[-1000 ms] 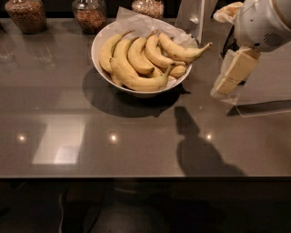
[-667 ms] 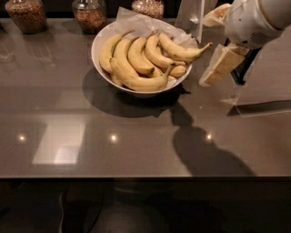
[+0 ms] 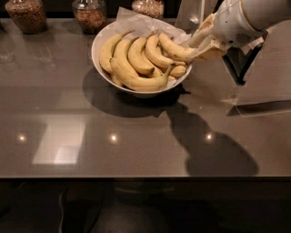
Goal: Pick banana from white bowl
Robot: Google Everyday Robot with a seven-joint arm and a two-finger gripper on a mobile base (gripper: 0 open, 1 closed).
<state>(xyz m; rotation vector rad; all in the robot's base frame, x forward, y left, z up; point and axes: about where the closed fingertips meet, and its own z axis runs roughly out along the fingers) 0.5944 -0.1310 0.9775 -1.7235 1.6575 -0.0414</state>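
Across the whole view lies a dark grey, shiny table with small spots of light on it. The room past it is dark.

One second ago the gripper hung to the right of the white bowl, apart from it. Now it has moved left to the bowl's right rim. Its two cream fingers are one above and one below the thin stem end of the banana. They look closed on it. The banana lies in the bowl, on the right side, on top of the other bananas, same as before.

White paper lines the bowl. Three glass jars of brown grains stand along the far edge.
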